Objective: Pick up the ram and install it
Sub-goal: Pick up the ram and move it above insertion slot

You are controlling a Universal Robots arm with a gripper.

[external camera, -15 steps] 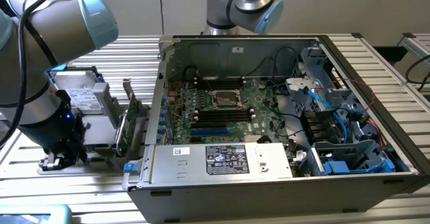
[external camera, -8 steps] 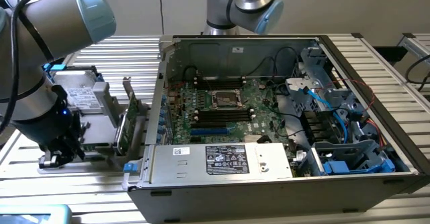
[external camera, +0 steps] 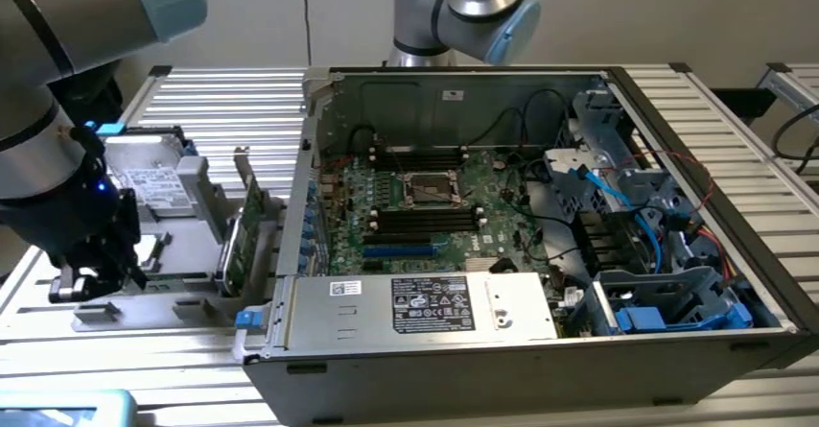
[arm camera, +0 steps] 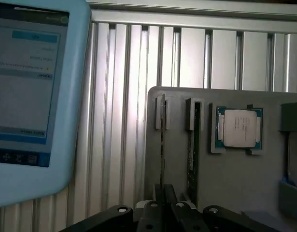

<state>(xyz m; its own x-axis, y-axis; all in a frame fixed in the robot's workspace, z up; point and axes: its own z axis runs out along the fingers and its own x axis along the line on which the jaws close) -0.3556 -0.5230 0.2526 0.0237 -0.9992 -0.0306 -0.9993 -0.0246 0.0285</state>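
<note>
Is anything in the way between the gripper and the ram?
Nothing visible. The gripper hovers over the grey tray, and the ram is held between its closed fingers.

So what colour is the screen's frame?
Light blue; the teach pendant's casing shows best in the wrist view.

No text, brand or number can be read. In the exterior view, a black label (external camera: 432,304) with white print sits on the silver power supply (external camera: 320,320) at the near side of the computer case, with a small white sticker (external camera: 345,288) next to it. A pale drive label (external camera: 152,179) lies at the exterior view's left. In the wrist view, the lines of text on the pendant screen (arm camera: 27,72) are blurred.
</note>
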